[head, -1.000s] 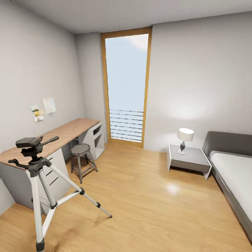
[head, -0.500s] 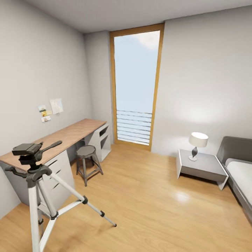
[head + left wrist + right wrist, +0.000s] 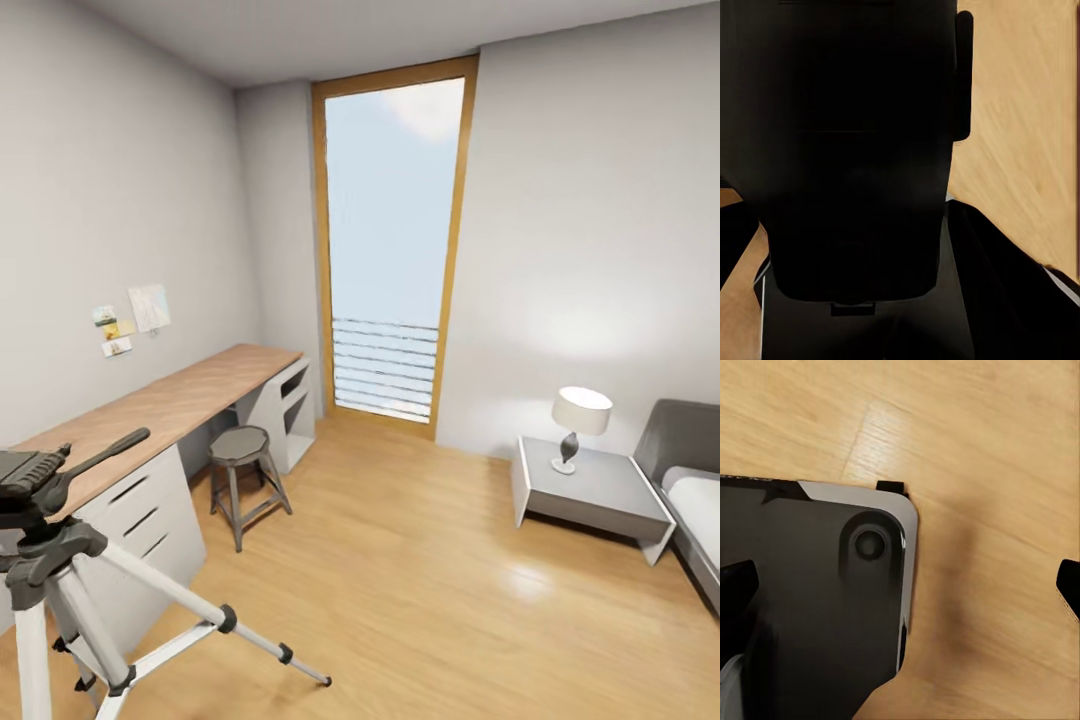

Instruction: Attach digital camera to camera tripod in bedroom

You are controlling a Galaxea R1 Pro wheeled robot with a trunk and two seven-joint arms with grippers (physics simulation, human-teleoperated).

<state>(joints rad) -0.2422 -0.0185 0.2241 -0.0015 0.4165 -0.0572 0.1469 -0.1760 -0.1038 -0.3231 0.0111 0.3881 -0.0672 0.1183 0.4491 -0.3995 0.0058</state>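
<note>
My head view takes in the bedroom, its light wood plank floor running to a tall wood-framed window at upper centre. A wood-topped desk lines the left wall, with an octagonal stool beside it. The camera tripod stands at lower left, and a lamp sits on a low table at right. Papers pinned on the wall are too small to read. My right gripper is spread wide over floor; my left gripper's state I cannot tell
</note>
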